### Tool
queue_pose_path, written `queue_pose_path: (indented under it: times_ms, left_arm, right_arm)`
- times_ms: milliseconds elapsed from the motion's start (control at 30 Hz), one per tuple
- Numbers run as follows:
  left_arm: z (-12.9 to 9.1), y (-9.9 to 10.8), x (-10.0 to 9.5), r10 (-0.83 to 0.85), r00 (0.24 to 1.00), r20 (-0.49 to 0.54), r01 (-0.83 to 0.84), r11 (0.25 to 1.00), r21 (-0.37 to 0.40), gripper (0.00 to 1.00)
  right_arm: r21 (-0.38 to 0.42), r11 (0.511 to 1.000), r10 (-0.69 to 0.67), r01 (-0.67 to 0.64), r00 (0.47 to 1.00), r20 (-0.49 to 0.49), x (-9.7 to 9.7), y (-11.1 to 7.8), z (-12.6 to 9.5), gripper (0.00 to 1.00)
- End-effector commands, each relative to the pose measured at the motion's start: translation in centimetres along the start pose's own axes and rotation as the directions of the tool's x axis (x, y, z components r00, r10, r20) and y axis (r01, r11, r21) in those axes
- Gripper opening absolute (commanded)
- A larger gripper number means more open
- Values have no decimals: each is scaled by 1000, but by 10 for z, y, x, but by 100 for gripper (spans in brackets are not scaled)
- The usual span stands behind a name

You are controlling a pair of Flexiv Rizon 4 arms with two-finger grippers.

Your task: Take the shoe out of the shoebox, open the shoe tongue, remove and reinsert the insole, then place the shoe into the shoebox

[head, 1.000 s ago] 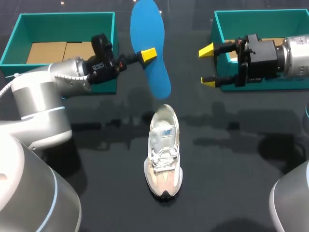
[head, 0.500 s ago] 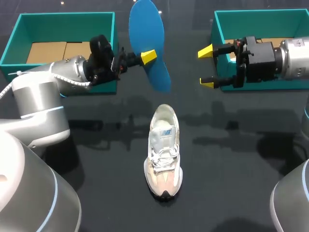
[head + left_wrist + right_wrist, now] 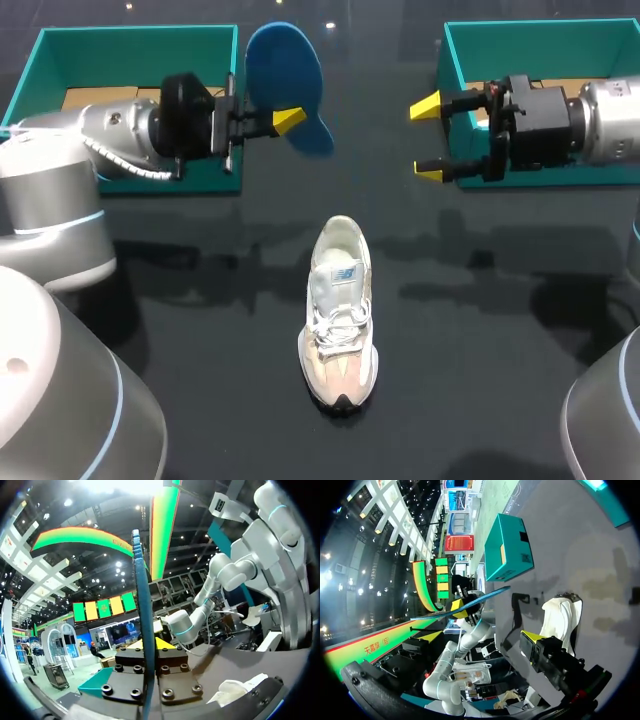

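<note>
A white and beige shoe (image 3: 340, 318) stands on the dark table with its toe toward the near edge, and it also shows ahead of my right gripper (image 3: 482, 636) as the shoe (image 3: 561, 619). My left gripper (image 3: 285, 120) is shut on the blue insole (image 3: 281, 68), holding it up in the air beside the left teal shoebox (image 3: 130, 33). In the left wrist view the insole (image 3: 145, 600) stands edge-on between the yellow tips of the left gripper (image 3: 149, 644). My right gripper (image 3: 430, 137) hangs open and empty in front of the right teal shoebox (image 3: 540, 28), apart from the shoe.
Both teal boxes sit at the back of the table with brown cardboard inside. The left box (image 3: 507, 547) and the held insole (image 3: 470, 601) show across the table in the right wrist view. Dark tabletop surrounds the shoe.
My left arm has drawn back to the left and turned, carrying the insole away from above the shoe toward the left box. The right arm and shoe have not moved.
</note>
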State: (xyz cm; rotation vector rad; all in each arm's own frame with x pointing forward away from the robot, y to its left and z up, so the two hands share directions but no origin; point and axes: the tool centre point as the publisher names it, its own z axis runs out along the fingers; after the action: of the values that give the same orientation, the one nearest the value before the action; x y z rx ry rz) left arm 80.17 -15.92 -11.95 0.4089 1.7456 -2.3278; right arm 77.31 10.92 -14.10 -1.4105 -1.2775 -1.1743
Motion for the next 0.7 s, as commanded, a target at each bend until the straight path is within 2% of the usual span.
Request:
queue_pose_path:
  times_ms: [33, 67, 100, 133, 233, 267, 333, 367, 433, 700]
  left_arm:
    - [0, -1, -1, 324, 945, -49, -326, 945, -34, 0]
    - [0, -1, -1, 324, 945, -49, -326, 945, -34, 0]
    - [5, 0, 2, 414, 905, -97, -423, 899, -115, 0]
    - [9, -1, 6, 492, 858, -151, -510, 851, -125, 0]
    - [14, -6, 10, 629, 748, -213, -654, 753, -73, 0]
    - [15, -7, 11, 673, 699, -244, -705, 704, -78, 0]
    - [16, -8, 12, 755, 583, -299, -808, 579, -111, 0]
    - [16, -8, 11, 795, 506, -334, -861, 491, -133, 0]
    - [16, -6, 14, 857, 298, -421, -953, 242, -181, 0]
    - [16, -6, 14, 857, 298, -421, -953, 242, -181, 0]
  right_arm:
    - [-1, 1000, 0, 0, 1000, 1, 0, 0, 1, 100]
    - [-1, 1000, 0, 0, 1000, 1, 0, 0, 1, 100]
    - [-1, 1000, 0, 0, 1000, 1, 0, 0, 1, 100]
    - [-1, 1000, 0, 0, 1000, 1, 0, 0, 1, 100]
    - [-1, 1000, 0, 0, 1000, 1, 0, 0, 1, 100]
    - [-1, 1000, 0, 0, 1000, 1, 0, 0, 1, 100]
    - [-1, 1000, 0, 0, 1000, 1, 0, 0, 1, 100]
    - [-1, 1000, 0, 0, 1000, 1, 0, 0, 1, 100]
    - [-1, 1000, 0, 0, 1000, 1, 0, 0, 1, 100]
    - [-1, 1000, 0, 0, 1000, 1, 0, 0, 1, 100]
